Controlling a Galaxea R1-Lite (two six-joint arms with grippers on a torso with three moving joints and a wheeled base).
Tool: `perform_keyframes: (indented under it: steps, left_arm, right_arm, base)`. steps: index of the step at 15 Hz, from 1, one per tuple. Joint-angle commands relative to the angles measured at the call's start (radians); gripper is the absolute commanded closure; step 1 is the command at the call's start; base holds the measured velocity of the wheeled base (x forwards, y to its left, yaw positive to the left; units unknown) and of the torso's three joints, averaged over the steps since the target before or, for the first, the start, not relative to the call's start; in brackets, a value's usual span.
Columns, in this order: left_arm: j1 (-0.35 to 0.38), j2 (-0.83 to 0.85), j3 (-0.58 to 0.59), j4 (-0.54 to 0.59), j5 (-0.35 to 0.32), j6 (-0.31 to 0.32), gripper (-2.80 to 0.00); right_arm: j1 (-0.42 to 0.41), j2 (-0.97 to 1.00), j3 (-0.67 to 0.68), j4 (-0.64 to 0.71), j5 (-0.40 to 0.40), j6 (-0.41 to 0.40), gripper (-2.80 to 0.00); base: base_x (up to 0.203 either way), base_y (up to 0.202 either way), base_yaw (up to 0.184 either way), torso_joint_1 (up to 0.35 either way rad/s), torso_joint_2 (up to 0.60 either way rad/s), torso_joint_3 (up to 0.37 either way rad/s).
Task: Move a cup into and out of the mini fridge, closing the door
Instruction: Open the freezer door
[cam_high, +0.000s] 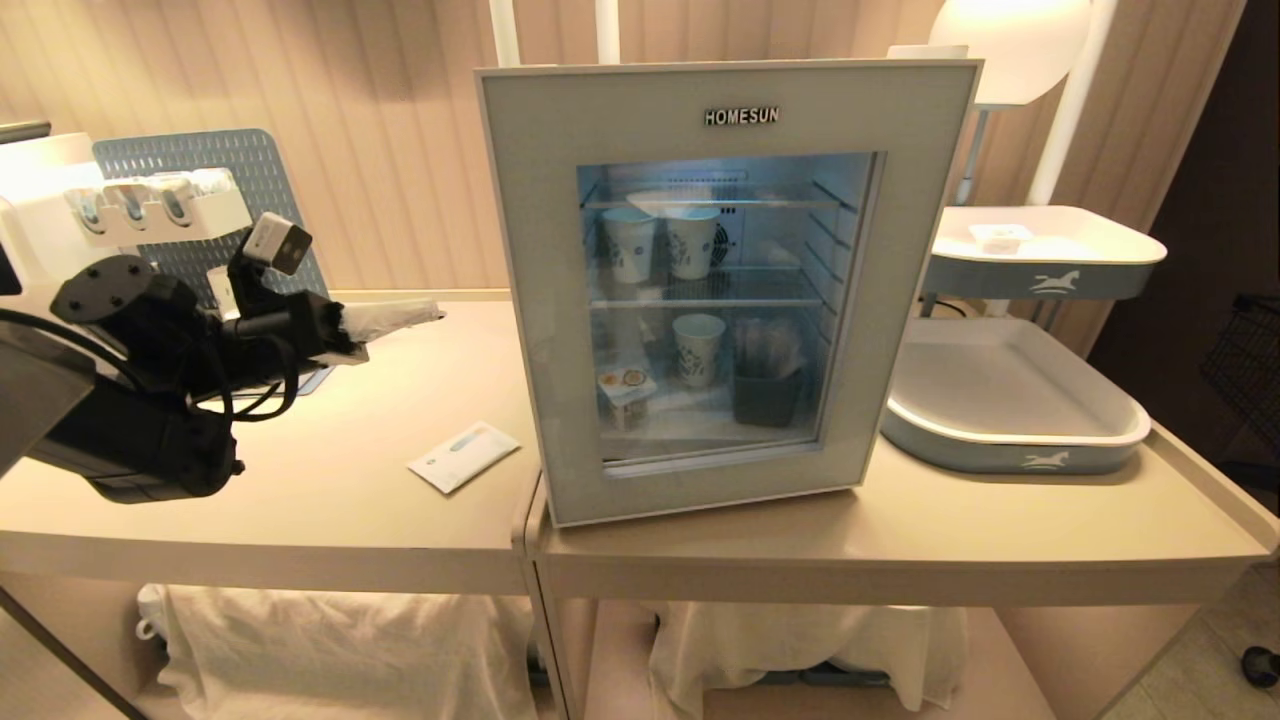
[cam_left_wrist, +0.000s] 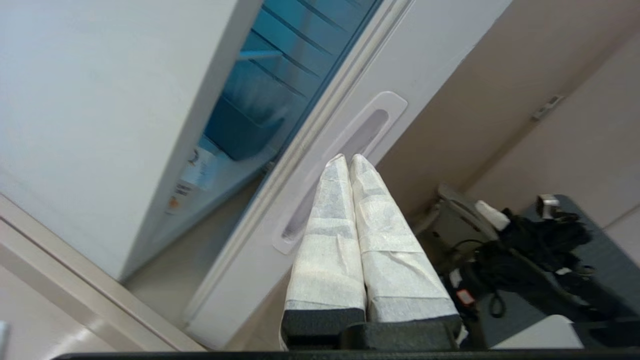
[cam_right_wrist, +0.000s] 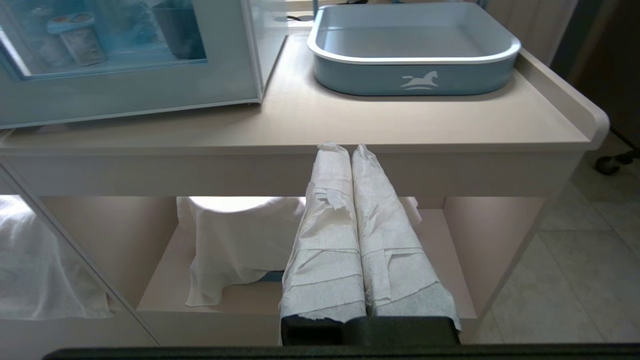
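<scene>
The mini fridge (cam_high: 530, 250) stands mid-table. Its door (cam_high: 730, 100), lettered HOMESUN, faces me; in the left wrist view the door (cam_left_wrist: 100, 125) stands slightly ajar from the fridge body (cam_left_wrist: 425, 55). The cup (cam_high: 625, 392) sits on the fridge floor at the left, also visible as the cup (cam_left_wrist: 192, 175) through the gap and the cup (cam_right_wrist: 75, 37) behind the glass. My left gripper (cam_high: 432, 313) hovers left of the fridge, shut and empty; its tips (cam_left_wrist: 348, 159) are near the recessed side handle (cam_left_wrist: 345, 150). My right gripper (cam_right_wrist: 347, 147) is shut and empty below the table's front edge.
A flat white sachet (cam_high: 463, 455) lies on the table left of the fridge. Paper cups (cam_high: 630, 245) and a dark bin (cam_high: 768, 395) are inside. Blue trays (cam_high: 1010, 445) sit to the right, a white machine (cam_high: 40, 180) at far left. White cloths (cam_right_wrist: 235, 245) lie on the lower shelf.
</scene>
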Motion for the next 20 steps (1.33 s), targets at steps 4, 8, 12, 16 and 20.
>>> perform_keyframes:
  steps: [4, 8, 12, 16, 20]
  left_arm:
    - [0.089, 0.038, -0.052, -0.015, 0.044, 0.15, 0.0]
    - [0.035, 0.047, -0.022, -0.007, 0.048, 0.155, 0.0]
    - [-0.08, 0.071, 0.048, -0.013, 0.047, 0.19, 0.0]
    - [-0.158, 0.144, 0.082, -0.014, 0.078, 0.29, 0.0]
    - [-0.202, 0.154, 0.1, -0.014, 0.12, 0.328, 0.0]
  right_arm:
    - [0.001, 0.0, 0.0, 0.0, 0.001, 0.0, 0.0]
    - [0.001, 0.002, 0.0, 0.0, 0.001, 0.0, 0.0]
    - [0.001, 0.0, 0.001, 0.0, 0.001, 0.0, 0.0]
    - [0.001, 0.0, 0.001, 0.0, 0.001, 0.0, 0.0]
    - [0.001, 0.0, 0.001, 0.0, 0.001, 0.001, 0.0]
  base:
    - [0.0, 0.0, 0.0, 0.0, 0.0, 0.0]
    - [0.0, 0.0, 0.0, 0.0, 0.0, 0.0]
    - [0.0, 0.0, 0.0, 0.0, 0.0, 0.0]
    - [0.0, 0.0, 0.0, 0.0, 0.0, 0.0]
    - [0.0, 0.0, 0.0, 0.0, 0.0, 0.0]
